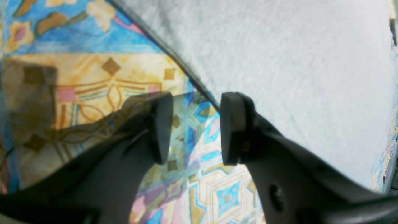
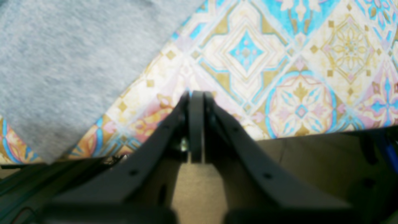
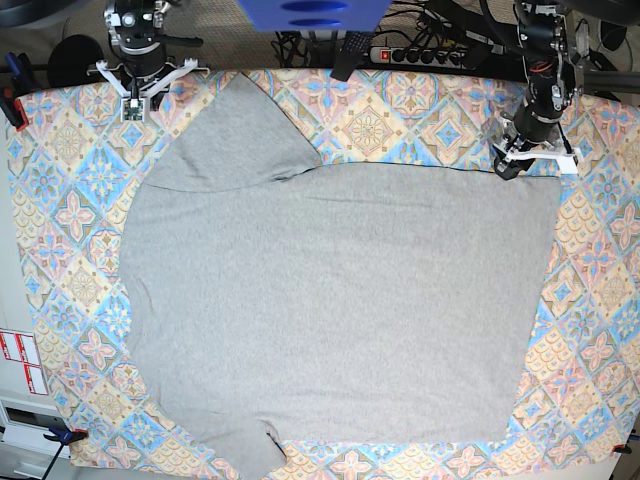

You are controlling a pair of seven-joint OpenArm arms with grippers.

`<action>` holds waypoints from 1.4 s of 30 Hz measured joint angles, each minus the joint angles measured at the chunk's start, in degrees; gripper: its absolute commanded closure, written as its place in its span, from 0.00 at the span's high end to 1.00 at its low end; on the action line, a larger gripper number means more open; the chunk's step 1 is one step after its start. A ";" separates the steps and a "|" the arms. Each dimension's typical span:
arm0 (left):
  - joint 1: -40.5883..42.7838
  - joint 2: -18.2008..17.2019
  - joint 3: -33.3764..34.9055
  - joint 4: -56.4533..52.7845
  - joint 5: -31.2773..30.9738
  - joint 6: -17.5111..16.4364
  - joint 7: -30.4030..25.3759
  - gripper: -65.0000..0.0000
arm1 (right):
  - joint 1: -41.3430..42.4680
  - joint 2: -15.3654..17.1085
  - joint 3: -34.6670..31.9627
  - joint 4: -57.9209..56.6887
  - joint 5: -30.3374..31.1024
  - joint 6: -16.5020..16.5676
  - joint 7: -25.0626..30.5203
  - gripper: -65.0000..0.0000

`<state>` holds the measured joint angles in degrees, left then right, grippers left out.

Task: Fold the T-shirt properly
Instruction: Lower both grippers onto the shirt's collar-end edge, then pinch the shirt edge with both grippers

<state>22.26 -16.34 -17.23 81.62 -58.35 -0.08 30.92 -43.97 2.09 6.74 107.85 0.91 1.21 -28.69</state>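
Grey shirt is lying flat on the bench. My left hand is gaping empty beside its edge; my right hand is pinched shut. Risking snagging the cloth underneath instead.

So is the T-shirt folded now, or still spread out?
Mostly spread: the T-shirt lies flat across the tablecloth; neither sleeve looks turned in.

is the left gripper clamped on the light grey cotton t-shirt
No, the left gripper is open beside the light grey cotton T-shirt edge, only patterned tablecloth between.
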 measured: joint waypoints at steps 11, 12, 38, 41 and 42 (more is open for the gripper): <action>-6.47 -0.11 -0.17 -7.52 -0.55 -1.09 -0.98 0.40 | -0.02 0.00 0.04 0.00 0.00 0.02 -0.04 0.00; -7.04 -0.17 -0.17 -7.89 -0.50 -1.11 -0.94 0.40 | -0.04 -0.02 0.04 0.00 0.02 0.02 -0.09 0.00; -7.19 1.09 -0.22 -8.39 -0.09 -0.70 -0.94 0.00 | 4.68 0.15 -2.43 -0.11 0.04 -0.22 -0.37 0.32; -7.19 1.09 -0.22 -8.39 -0.13 -0.72 -0.94 0.00 | 6.12 0.13 -5.16 -0.11 0.52 0.02 -0.98 0.36; -7.17 1.09 -0.22 -8.39 -0.22 -0.74 -0.94 0.00 | 6.40 0.07 -6.08 -0.13 0.50 -0.02 -3.10 0.37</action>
<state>15.09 -15.25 -17.45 73.23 -58.57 -0.82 29.98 -37.56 2.15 0.67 107.72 1.41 1.19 -31.79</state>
